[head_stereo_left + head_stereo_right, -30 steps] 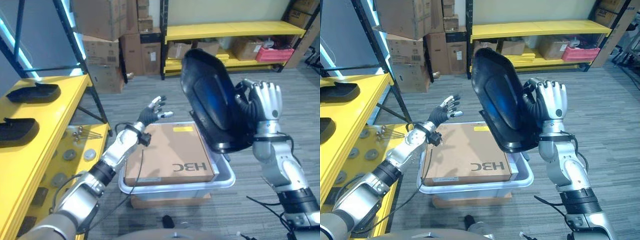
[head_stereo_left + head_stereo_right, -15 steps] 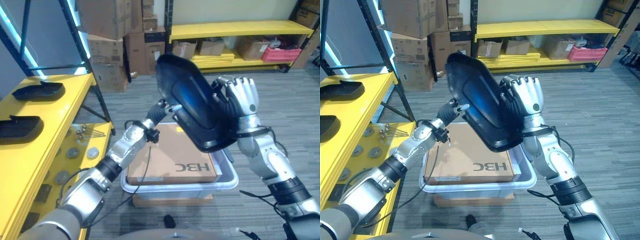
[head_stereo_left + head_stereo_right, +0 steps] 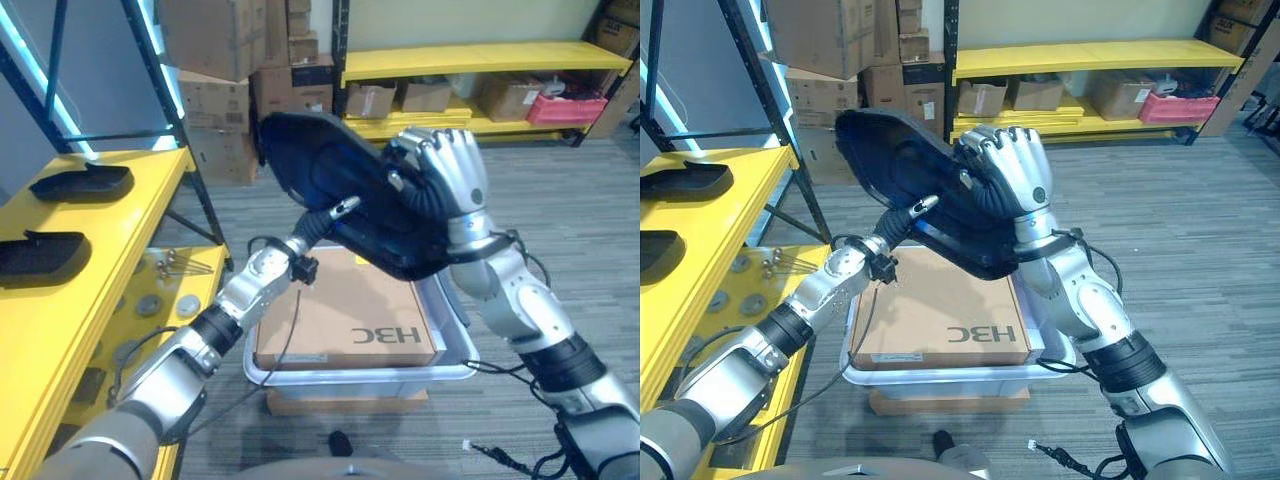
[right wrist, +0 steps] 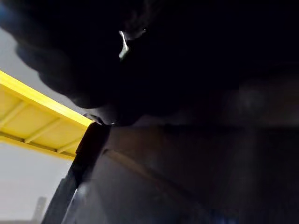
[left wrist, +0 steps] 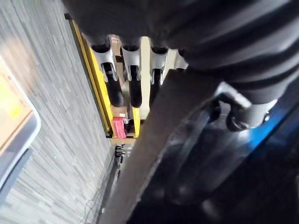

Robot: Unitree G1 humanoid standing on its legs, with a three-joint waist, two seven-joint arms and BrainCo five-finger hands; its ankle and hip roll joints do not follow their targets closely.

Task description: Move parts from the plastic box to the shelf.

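A large black moulded part (image 3: 345,190) hangs in the air above the clear plastic box (image 3: 452,362), tilted with its long side toward the yellow shelf (image 3: 60,300) on the left. My right hand (image 3: 447,182) is shut on the part's right end. From below, my left hand (image 3: 318,222) reaches up; its straight fingers (image 5: 114,86) lie open against the part's underside (image 5: 210,177). Two similar black parts (image 3: 82,181) (image 3: 38,256) rest on the shelf top. In the box lies a flat cardboard carton (image 3: 340,320).
A dark shelf upright (image 3: 165,110) slants between the shelf and the box. Screws and round discs (image 3: 165,285) lie on a lower yellow level. Stacked cardboard boxes (image 3: 215,80) and a yellow rack (image 3: 470,60) with boxes and a pink crate (image 3: 570,107) stand at the back.
My right hand has swung the black part leftward and tipped it flatter. My left hand has moved sideways to the part's underside.
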